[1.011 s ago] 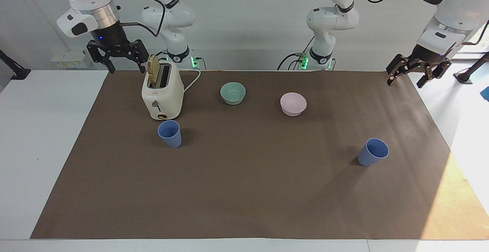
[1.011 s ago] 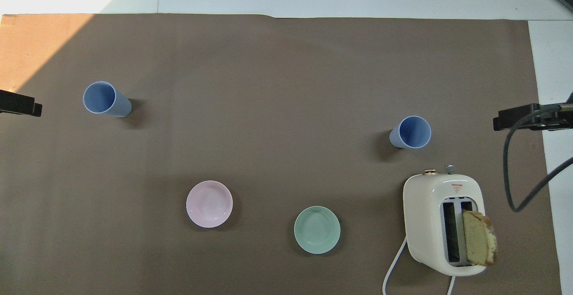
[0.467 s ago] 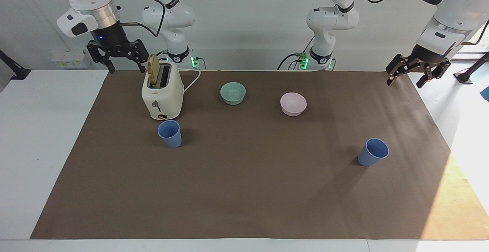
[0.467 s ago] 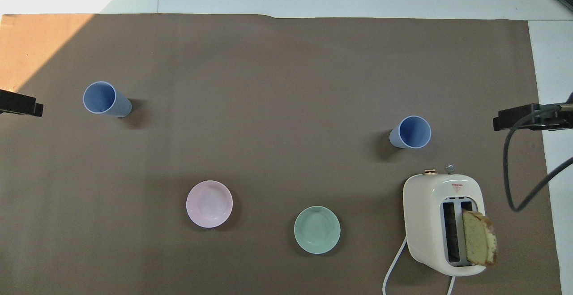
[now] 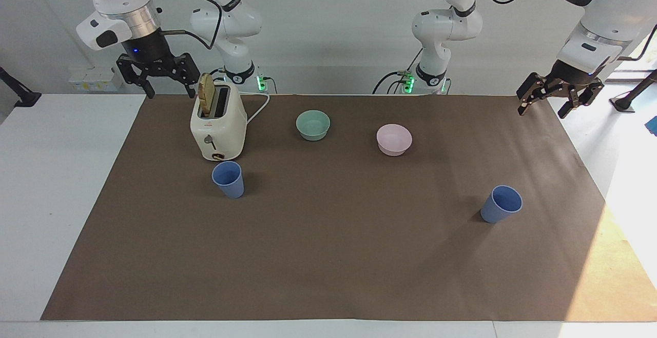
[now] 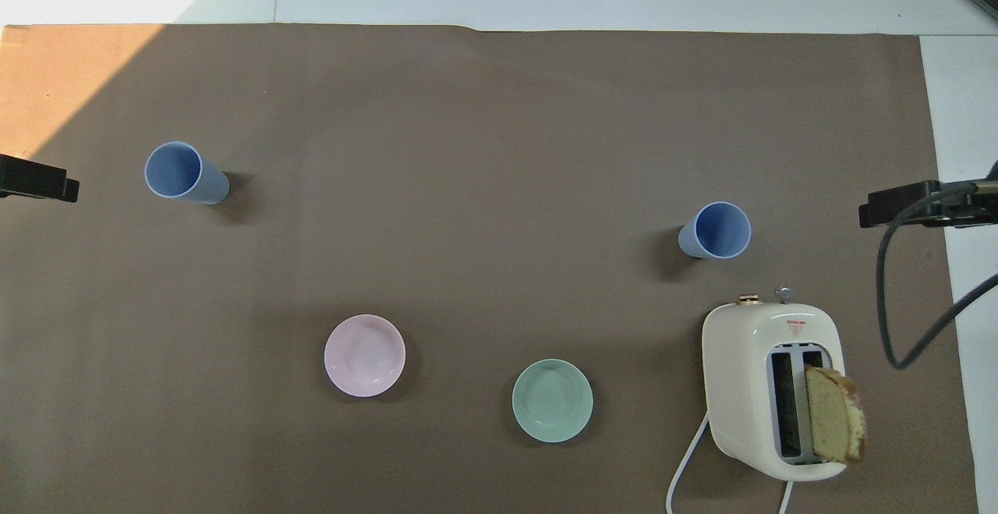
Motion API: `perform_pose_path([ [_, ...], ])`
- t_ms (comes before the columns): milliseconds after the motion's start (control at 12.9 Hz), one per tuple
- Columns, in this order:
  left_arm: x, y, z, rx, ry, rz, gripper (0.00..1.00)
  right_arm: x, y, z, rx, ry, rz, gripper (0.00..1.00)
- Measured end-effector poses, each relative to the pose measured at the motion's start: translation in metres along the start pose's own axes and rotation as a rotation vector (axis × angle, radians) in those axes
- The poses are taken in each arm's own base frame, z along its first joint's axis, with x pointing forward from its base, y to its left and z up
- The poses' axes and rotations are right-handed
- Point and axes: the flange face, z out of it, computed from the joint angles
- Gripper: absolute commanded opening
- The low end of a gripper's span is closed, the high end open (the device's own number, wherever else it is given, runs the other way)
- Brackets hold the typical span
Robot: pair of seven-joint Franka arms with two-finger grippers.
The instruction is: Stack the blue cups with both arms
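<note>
Hanging up over the two ends of the counter [image 5: 77, 184], both of my arms wait with nothing held. My right gripper [image 5: 156, 79] is in the air over the brown mat's corner next to the toaster [image 5: 218, 127], fingers spread apart; from above only a black tip of it [image 6: 897, 206] pokes in at the edge, trailing a cable, the rest cut off. My left gripper [image 5: 557, 97] hovers over the mat's edge at my left arm's end, fingers apart too, and overhead it is just a dark sliver [image 6: 39, 186]. The first blue cup [image 5: 228, 179] stands upright on the mat, just beside the toaster and farther from me than it. The second blue cup [image 5: 501, 203] stands upright well apart from the first, toward my left arm's end, alone on the mat. A slice of bread [image 5: 205, 93] sticks up out of one toaster slot; the other slot looks dark and I can't see into it. The teal bowl [image 5: 313, 124] and pink bowl [image 5: 393, 139] sit between the cups and nearer to me.
</note>
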Motion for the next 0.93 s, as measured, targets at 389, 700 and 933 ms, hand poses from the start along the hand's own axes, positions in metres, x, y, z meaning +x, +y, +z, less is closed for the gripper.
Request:
perform_pose_path([
  [389, 0.004, -0.001, -0.003, 0.006, 0.038, 0.0, 1.0, 0.0, 0.0, 0.0, 0.0, 0.0, 0.0, 1.0],
  [700, 0.008, -0.002, -0.001, 0.011, 0.063, -0.001, 1.0, 0.0, 0.0, 0.0, 0.0, 0.0, 0.0, 1.0],
  [933, 0.012, -0.004, 0.004, 0.013, 0.074, -0.003, 1.0, 0.0, 0.0, 0.0, 0.0, 0.0, 0.0, 1.0],
])
